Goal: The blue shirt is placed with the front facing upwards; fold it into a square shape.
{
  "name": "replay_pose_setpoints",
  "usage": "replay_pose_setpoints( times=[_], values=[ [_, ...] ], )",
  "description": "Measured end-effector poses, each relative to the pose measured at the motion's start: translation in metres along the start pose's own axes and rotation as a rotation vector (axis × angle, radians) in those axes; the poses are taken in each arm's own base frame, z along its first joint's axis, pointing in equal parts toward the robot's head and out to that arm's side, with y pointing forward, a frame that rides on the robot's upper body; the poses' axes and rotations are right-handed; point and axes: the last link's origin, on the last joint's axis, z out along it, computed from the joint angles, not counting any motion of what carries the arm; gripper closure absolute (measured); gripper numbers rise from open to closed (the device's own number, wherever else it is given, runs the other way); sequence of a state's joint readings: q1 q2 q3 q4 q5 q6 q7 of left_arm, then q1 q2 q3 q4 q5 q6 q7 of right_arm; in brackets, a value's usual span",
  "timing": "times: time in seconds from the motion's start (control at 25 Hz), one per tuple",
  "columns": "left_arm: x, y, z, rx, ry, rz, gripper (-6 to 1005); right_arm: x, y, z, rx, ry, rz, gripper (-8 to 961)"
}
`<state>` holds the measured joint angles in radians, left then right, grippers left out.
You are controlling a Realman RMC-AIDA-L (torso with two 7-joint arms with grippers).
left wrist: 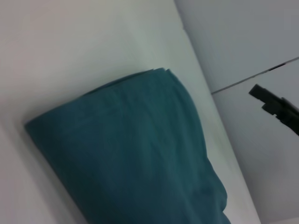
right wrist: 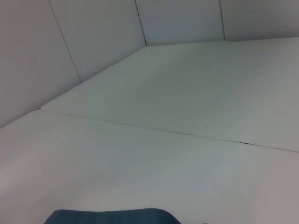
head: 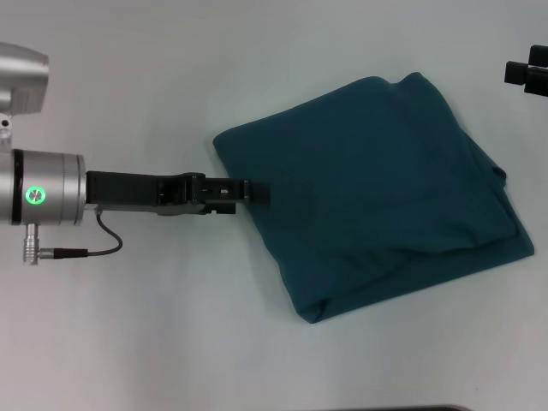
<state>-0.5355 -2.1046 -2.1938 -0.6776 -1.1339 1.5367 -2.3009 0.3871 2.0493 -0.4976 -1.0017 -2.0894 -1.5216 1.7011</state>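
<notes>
White tabletop point(head: 171, 342) all around, pale and bare under the head view, with grey wall panels point(right wrist: 93, 42) beyond its far edge. Lying right of centre: the blue shirt point(head: 377, 188), already down to a compact, roughly four-sided bundle, turned at an angle to the table edges. No lettering on show, only plain teal cloth, with layered edges stacked along the right side and a rounded fold along the near-left edge. Reads as late in the job, judging by that shape: main folds look done, but not quite a neat square yet. Right corner sticks out a little, near edge bulges, layers on the right not lined up. Probably only a tidy or a final squaring left, if anything. Now the tool: left gripper point(head: 257, 192) reaching in low from the left, tip right at the shirt's left edge and just overlapping the cloth. Fingers are seen from above as a black tip; how wide they stand, and whether a layer of fabric is pinched between them or merely touched, cannot tell from here. Left wrist view offers the bundle's rounded fold up close, nothing of its own fingers. Right gripper point(head: 529, 75) parked well away at the far right, only partly in frame, clear of the shirt; how wide it stands, cannot tell.
</notes>
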Motion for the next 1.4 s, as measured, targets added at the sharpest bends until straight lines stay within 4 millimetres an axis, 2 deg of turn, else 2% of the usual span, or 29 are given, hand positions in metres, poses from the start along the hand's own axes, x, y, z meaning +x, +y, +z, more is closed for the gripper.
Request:
replay_pose_setpoints(
  times=[0.72,1.4],
  values=[
    [0.008,0.007,0.013,0.04,-0.084,-0.09,53,-0.001,-0.005,-0.006,0.014,0.005,-0.007,338],
    [-0.001,0.013,0.033,0.008,-0.137,-0.168,71,-0.001,-0.006,-0.008,0.021,0.006,-0.006,338]
  ],
)
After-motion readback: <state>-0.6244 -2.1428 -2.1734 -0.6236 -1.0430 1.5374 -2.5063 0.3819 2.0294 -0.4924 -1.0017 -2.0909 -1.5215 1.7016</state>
